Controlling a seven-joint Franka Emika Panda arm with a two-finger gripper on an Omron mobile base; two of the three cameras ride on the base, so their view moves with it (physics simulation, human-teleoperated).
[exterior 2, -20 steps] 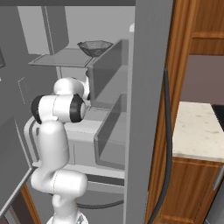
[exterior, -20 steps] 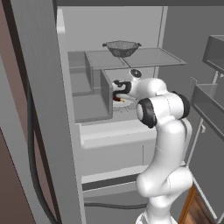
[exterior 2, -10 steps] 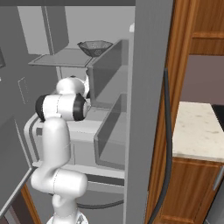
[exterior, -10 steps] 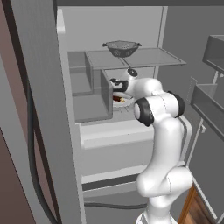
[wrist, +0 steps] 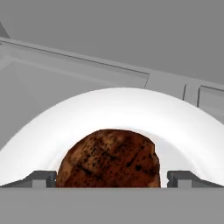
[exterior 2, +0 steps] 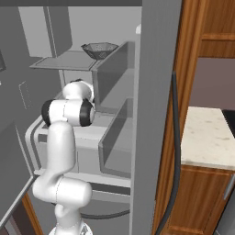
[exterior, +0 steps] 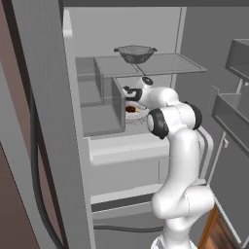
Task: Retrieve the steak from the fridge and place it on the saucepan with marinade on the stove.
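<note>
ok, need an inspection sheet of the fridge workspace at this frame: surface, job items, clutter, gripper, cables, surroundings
surface: grey shelf inside the open fridge.
job's things: steak lies on a white plate on that shelf, not yet lifted.
clutter: mesh colander on the shelf above.
grippers: gripper open, one fingertip either side of the steak, not closed on it.
cables: dark hose hangs along the door edge and runs under the fridge.
surroundings: wooden cabinets and pale countertop beside the fridge.

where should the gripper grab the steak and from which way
Across its middle, coming straight on along the hand's line. The steak is a low rounded lump lying flat on a white plate, and the open gripper already has a fingertip on either side.
</note>
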